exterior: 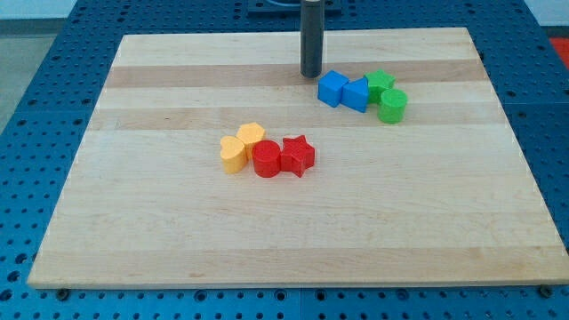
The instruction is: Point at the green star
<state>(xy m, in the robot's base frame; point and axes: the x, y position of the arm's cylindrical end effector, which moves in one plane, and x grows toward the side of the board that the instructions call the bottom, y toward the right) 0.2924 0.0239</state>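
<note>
Camera view first, and it's the only one we've got: wooden board (293,222) sits square on a blue perforated table (36,53), pale planks running across the view.

Up near the view's top, the dark rod comes straight down, and my tip (310,75) rests on the wood just to the view's upper left of the blue pair. It's a plain rod, folks, with nothing to open or close, and it touches no block: there's a sliver of bare wood between it and the nearest blue one.

That nearest one is a blue block (332,89), blocky but its exact shape is hard to call, and pressed against its right side is a blue triangular prism (356,94). Behind and to the view's right of the prism sits the green star (380,84), tucked against it, on the far side of the blue pair from my tip. Just below the star, touching it, stands a green cylinder (392,106).

Down at the middle of the board, well apart from all that, a second cluster: yellow heart (233,154), yellow block (252,135) behind it, red cylinder (266,160) and red star (298,156), all huddled together.
</note>
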